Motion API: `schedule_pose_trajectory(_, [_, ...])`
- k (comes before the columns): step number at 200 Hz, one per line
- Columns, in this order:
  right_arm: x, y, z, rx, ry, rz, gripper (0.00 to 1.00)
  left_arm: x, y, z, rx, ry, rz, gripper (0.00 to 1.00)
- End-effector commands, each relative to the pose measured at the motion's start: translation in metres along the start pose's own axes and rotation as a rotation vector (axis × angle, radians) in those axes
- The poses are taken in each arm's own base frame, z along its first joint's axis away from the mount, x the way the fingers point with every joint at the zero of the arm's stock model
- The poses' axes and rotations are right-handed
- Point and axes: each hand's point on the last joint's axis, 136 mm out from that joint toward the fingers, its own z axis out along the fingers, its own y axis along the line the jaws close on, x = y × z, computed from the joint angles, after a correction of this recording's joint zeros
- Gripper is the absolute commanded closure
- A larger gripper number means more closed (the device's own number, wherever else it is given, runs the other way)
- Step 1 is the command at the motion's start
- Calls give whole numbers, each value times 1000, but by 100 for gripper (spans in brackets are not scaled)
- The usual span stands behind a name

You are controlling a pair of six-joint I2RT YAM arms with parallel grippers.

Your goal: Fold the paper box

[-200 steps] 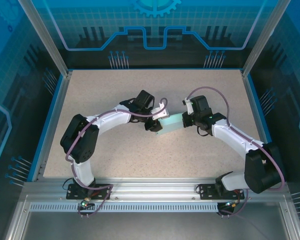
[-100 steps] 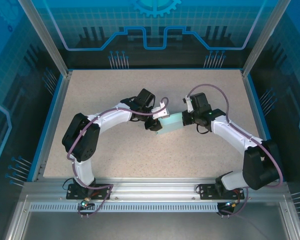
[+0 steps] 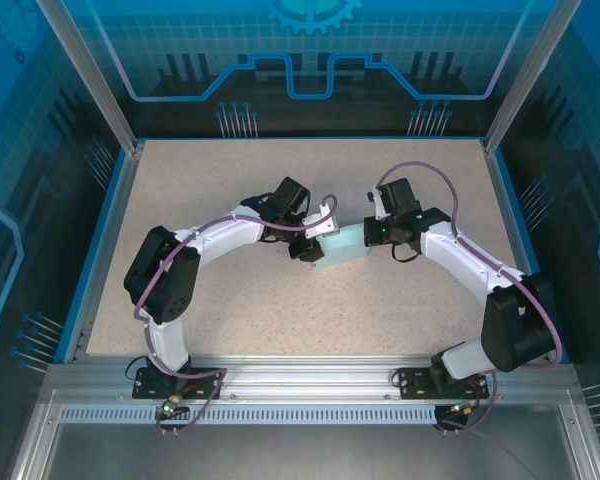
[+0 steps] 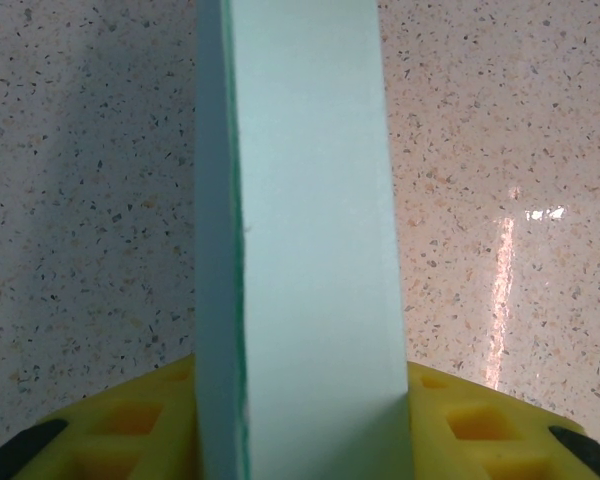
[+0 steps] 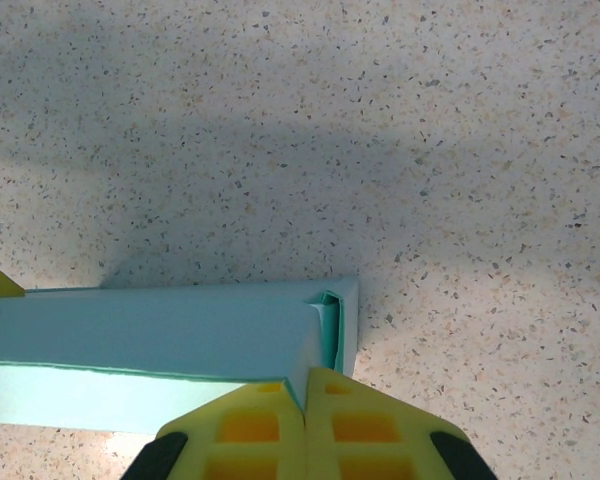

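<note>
The pale cyan paper box (image 3: pixel 342 244) stands partly folded in the middle of the table between both arms. My left gripper (image 3: pixel 316 240) is shut on its left end. In the left wrist view the box (image 4: pixel 300 200) rises straight up between the yellow fingers (image 4: pixel 470 425), one on each side wall. My right gripper (image 3: pixel 373 236) is at the box's right end. In the right wrist view its yellow fingers (image 5: pixel 245 430) meet on a thin edge of the box (image 5: pixel 160 330), beside a tucked corner flap (image 5: pixel 332 325).
The speckled beige tabletop (image 3: pixel 230 300) spreads all round the box. A blue rim (image 3: pixel 100 240) and aluminium posts (image 3: pixel 90 70) frame the table. Purple cables loop over both forearms.
The right arm's wrist has turned slightly at the box's right end. The left arm shifted a little early on, then held. The box stays in place.
</note>
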Motion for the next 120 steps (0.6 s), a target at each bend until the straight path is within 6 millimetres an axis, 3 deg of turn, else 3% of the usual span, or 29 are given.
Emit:
schedule_pose_trajectory(1, [18,-7,0,21,91,-5,100,61,27,6,-108,207,-120,71])
schedule_pose_trajectory(76, [30,-31,8,135,133,-181,100,63,28,6,-115,210,-118,71])
schedule_pose_trajectory(120, [34,-38,9,156,151,-192,100,63,29,6,-120,213,-117,71])
